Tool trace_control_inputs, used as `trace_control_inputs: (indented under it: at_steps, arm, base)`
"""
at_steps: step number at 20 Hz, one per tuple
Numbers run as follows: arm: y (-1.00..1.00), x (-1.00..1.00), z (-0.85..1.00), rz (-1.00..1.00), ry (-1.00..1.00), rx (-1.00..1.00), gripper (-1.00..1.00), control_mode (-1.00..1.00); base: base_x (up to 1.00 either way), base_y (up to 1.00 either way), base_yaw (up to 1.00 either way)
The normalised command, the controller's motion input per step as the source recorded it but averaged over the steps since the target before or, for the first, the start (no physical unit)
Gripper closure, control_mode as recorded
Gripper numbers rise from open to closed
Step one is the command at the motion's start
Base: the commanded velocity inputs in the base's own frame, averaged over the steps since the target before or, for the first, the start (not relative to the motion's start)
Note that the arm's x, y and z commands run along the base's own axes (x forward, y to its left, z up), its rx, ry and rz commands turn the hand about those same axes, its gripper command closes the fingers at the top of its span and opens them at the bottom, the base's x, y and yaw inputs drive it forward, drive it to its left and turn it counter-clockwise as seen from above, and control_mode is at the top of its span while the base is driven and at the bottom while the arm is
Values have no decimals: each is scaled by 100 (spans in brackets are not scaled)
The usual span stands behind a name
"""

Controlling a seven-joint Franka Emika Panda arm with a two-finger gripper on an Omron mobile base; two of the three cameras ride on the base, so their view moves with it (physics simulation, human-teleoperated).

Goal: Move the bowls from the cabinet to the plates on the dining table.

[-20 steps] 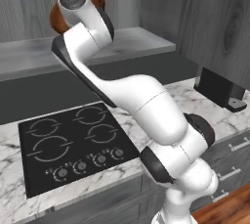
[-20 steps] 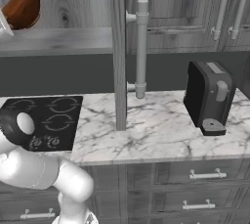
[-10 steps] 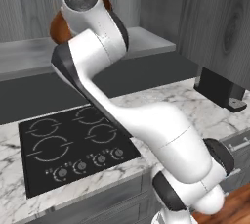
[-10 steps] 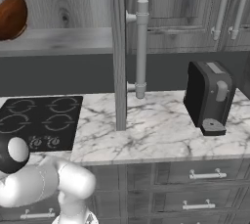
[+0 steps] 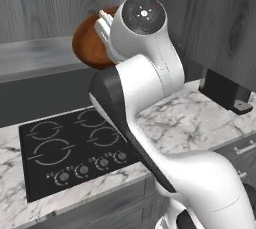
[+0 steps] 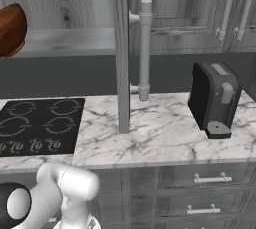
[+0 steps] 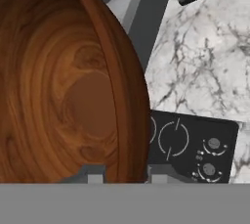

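Observation:
The glossy reddish-brown wood bowl (image 5: 89, 43) hangs in the air above the cooktop, in front of the open dark grey cabinet (image 6: 70, 40). From the right it appears at the far left edge as the same bowl (image 6: 10, 30). In the hand view my gripper (image 7: 124, 174) is shut on the rim of the bowl (image 7: 63, 86), one fingertip inside the rim and one outside. The bowl is tipped on its side, its hollow facing the hand camera. The plates and the dining table are out of view.
A black four-ring cooktop (image 5: 75, 148) lies in the marble counter (image 6: 160, 133) below the bowl. The cabinet's open door (image 6: 121, 48) juts out edge-on with its long bar handle (image 6: 145, 48). A dark coffee machine (image 6: 212, 98) stands at the right, above drawers (image 6: 210, 178).
The arm has swung round with the bowl still gripped. The bowl has come down and out from the cabinet shelf, towards the base.

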Motion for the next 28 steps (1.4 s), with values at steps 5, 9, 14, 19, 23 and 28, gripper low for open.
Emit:
trace_control_inputs:
  at_steps: [5,9,14,19,23,28]
  arm:
    - [-43,-99,7,-11,0,19,100,-100]
    - [-23,-75,0,-21,7,6,100,-100]
    - [-6,-40,0,-33,11,2,100,-100]
    - [0,-9,-2,-45,9,0,100,-100]
    - [-14,-15,-2,-40,4,2,100,-100]
    - [-59,-45,14,-19,0,16,100,-100]
  base:
    - [0,0,0]
    - [0,0,0]
    - [0,0,0]
    - [0,0,0]
    - [0,0,0]
    - [0,0,0]
